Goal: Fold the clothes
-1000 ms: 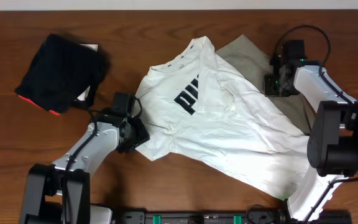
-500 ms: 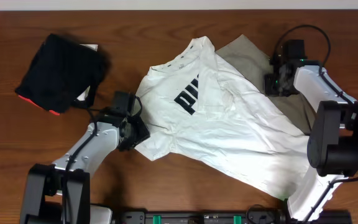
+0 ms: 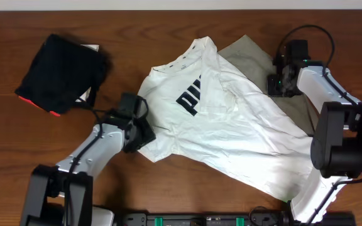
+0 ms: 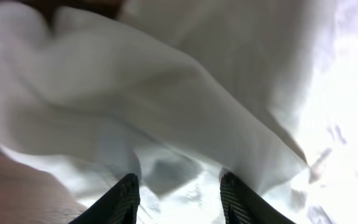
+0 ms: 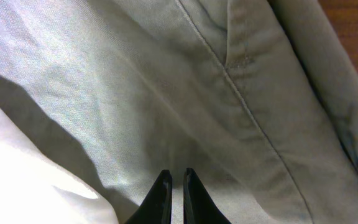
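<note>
Two tools reach over one wooden surface point(image 3: 17, 150). The white T-shirt point(image 3: 231, 125) lies crumpled across its middle, overlapping a khaki garment point(image 3: 247, 50). The left tool point(image 4: 180, 199), fingers spread, sits over white cloth at the shirt's lower left edge. The right tool point(image 5: 177, 190), fingers pressed together, points at the khaki garment. A black garment point(image 3: 61, 72) lies far left.

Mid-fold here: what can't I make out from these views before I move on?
- Black chest lettering on the white cotton T-shirt: overhead, a fold covers its end.
- Beige twill garment: overhead, mostly under the shirt.
- Left jaws: left wrist, blurred cloth fills the gap; grip unclear.
- Shirt's lower corner: overhead, behind the right arm.
</note>
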Robot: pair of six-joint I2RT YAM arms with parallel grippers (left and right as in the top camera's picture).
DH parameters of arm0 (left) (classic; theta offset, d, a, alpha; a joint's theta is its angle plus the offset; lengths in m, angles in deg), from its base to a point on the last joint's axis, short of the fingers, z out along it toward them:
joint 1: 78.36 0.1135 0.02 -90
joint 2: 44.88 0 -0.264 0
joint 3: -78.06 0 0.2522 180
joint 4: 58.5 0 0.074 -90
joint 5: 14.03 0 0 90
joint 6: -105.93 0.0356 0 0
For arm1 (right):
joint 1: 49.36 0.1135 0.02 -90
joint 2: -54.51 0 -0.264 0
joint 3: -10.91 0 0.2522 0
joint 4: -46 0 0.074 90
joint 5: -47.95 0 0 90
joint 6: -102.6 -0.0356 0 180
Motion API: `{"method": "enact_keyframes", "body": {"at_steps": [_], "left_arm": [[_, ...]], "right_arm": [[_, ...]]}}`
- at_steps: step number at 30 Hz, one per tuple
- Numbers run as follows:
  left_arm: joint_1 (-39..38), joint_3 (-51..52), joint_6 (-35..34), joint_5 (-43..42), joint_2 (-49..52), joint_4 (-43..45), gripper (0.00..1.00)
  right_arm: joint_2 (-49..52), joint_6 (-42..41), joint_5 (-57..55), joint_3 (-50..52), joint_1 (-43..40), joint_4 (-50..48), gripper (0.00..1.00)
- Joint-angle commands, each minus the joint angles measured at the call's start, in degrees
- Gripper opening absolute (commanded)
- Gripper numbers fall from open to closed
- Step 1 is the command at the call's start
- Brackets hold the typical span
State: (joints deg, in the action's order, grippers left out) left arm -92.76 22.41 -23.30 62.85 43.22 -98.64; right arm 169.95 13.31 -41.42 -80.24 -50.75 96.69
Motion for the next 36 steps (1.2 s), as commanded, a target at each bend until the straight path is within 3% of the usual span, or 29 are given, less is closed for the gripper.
{"method": "enact_keyframes", "body": {"at_steps": [1, 8, 11, 19, 23, 25, 36], "left_arm": [[-1.75, 0.22, -0.57, 1.46, 0.0, 0.44, 0.45], [-2.19, 0.22, -0.52, 3.04, 0.0, 0.35, 0.44], [-2.19, 0.24, -0.52, 3.67, 0.0, 0.35, 0.34], [-2.19, 0.24, -0.55, 5.6, 0.02, 0.39, 0.33], [-2.19, 0.28, -0.52, 6.32, 0.02, 0.42, 0.22], [-2.19, 0.28, -0.52, 6.25, 0.02, 0.39, 0.06], [-2.19, 0.0, -0.28, 3.08, -1.92, -0.98, 0.06]], "right_arm": [[0.09, 0.66, 0.24, 0.31, -0.9, -0.35, 0.07], [0.09, 0.68, 0.24, 0.37, -0.92, -0.28, 0.07], [0.09, 0.68, 0.24, 0.5, -0.9, -0.35, 0.07], [0.09, 0.68, 0.24, 1.62, -0.9, -1.4, 0.07], [0.09, 0.68, 0.24, 1.81, -0.92, -1.79, 0.08], [0.09, 0.68, 0.24, 1.81, -0.92, -2.19, 0.07], [0.09, 0.7, 0.22, 1.86, -1.01, -2.91, 0.08]]}}
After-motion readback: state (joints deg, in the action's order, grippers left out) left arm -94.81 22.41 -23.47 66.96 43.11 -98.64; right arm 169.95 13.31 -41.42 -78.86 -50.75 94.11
